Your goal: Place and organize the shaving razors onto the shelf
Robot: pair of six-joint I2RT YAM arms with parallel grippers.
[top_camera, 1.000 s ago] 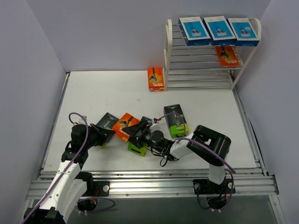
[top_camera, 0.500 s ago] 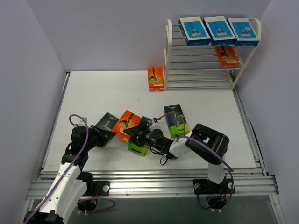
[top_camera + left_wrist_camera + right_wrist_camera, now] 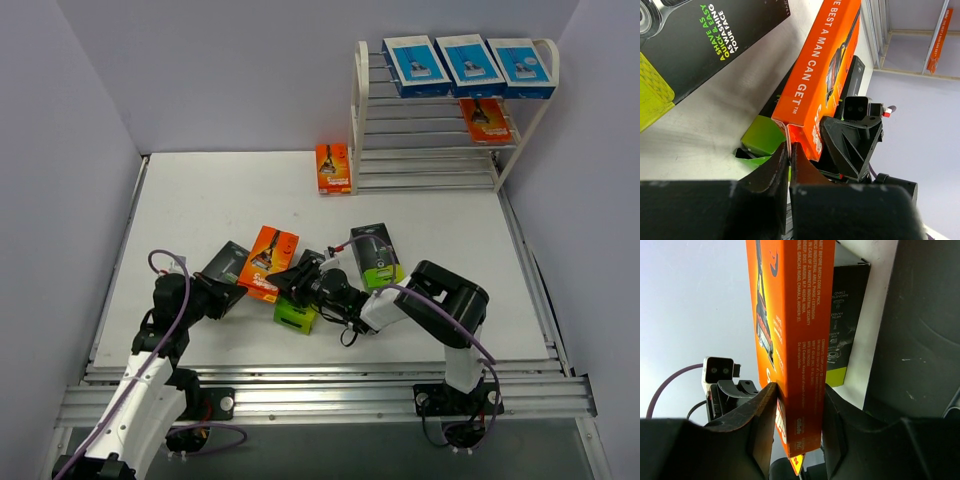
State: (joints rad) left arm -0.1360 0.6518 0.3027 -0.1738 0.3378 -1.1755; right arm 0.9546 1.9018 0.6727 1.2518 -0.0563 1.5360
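An orange razor pack (image 3: pixel 268 262) is raised on edge in the middle of the table, between both arms. My left gripper (image 3: pixel 238 290) (image 3: pixel 789 145) is shut on the thin flap at the pack's (image 3: pixel 820 65) lower corner. My right gripper (image 3: pixel 292 278) (image 3: pixel 797 390) is shut across the thickness of the same pack (image 3: pixel 800 315), one finger on each face. The shelf (image 3: pixel 358 110) stands at the back right. It carries three blue-and-white packs (image 3: pixel 470 62) on its top tier and one orange pack (image 3: pixel 486 120) a tier lower.
Three black packs with lime ends lie around the grippers: one at the left (image 3: pixel 225 265) (image 3: pixel 705 45), one under the right wrist (image 3: pixel 297 315), one at the right (image 3: pixel 375 257). Another orange pack (image 3: pixel 333 168) stands beside the shelf's left post.
The orange pack has turned a little. My right gripper's jaws have closed in onto it. The left gripper still pinches its corner.
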